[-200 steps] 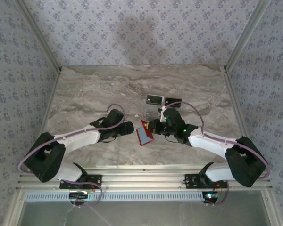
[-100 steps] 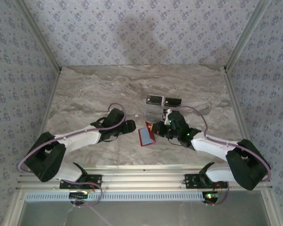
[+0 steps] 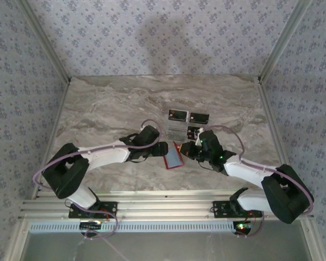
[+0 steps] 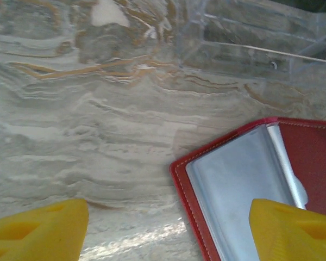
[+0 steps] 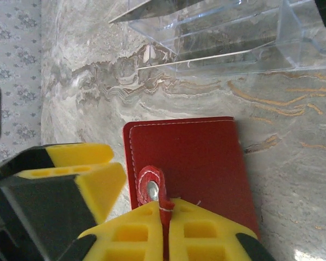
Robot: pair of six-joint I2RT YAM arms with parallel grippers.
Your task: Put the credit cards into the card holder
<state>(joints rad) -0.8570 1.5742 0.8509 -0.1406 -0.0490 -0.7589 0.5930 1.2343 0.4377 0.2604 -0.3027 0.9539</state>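
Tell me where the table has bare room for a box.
Free: the left part of the table, beyond the left arm; the far strip behind the black cards; the right edge. Crowded: the centre, where the left gripper and right gripper meet at the card holder, before the clear stand.

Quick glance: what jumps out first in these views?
The red card holder is open in the middle of the marble table, the right gripper pinching its clasp tab and the left gripper open beside it. Dark cards sit beyond it by a clear stand.
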